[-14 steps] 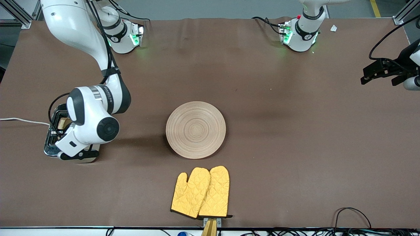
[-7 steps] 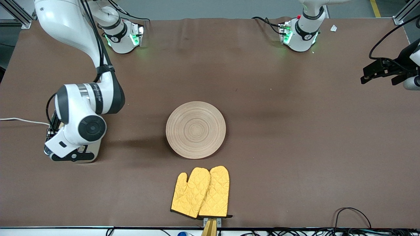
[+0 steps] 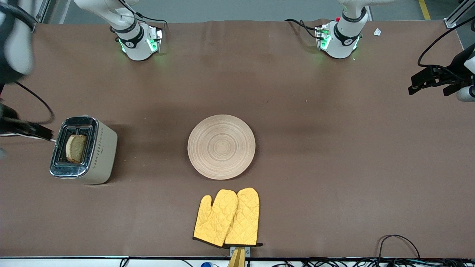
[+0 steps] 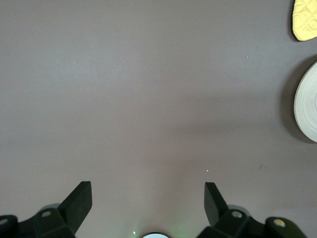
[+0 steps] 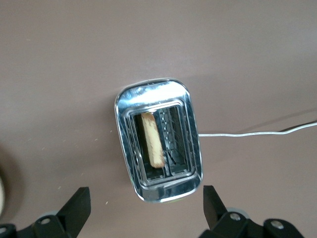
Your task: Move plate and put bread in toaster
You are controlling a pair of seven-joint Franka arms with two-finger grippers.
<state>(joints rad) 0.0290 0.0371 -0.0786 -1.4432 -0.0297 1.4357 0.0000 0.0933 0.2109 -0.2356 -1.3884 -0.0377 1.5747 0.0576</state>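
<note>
The cream toaster (image 3: pixel 103 148) stands at the right arm's end of the table. The brown bread (image 3: pixel 76 148) stands upright in one of its slots. The right wrist view shows the toaster (image 5: pixel 157 94) from above with the bread (image 5: pixel 152 140) in the slot. My right gripper (image 5: pixel 146 198) is open and empty, high above the toaster; in the front view it (image 3: pixel 35 130) shows dark and blurred beside the toaster. The wooden plate (image 3: pixel 221 147) lies empty at the table's middle. My left gripper (image 3: pixel 417 84) waits, open and empty (image 4: pixel 147 191), over the left arm's end of the table.
A pair of yellow oven mitts (image 3: pixel 228 218) lies nearer to the front camera than the plate. The toaster's white cord (image 5: pixel 257 133) runs off toward the table's end. The plate's edge (image 4: pixel 307 109) and a mitt tip (image 4: pixel 304 20) show in the left wrist view.
My right arm has lifted up and away from the toaster toward the table's end, uncovering the bread in the slot. The left arm, plate and mitts have not moved.
</note>
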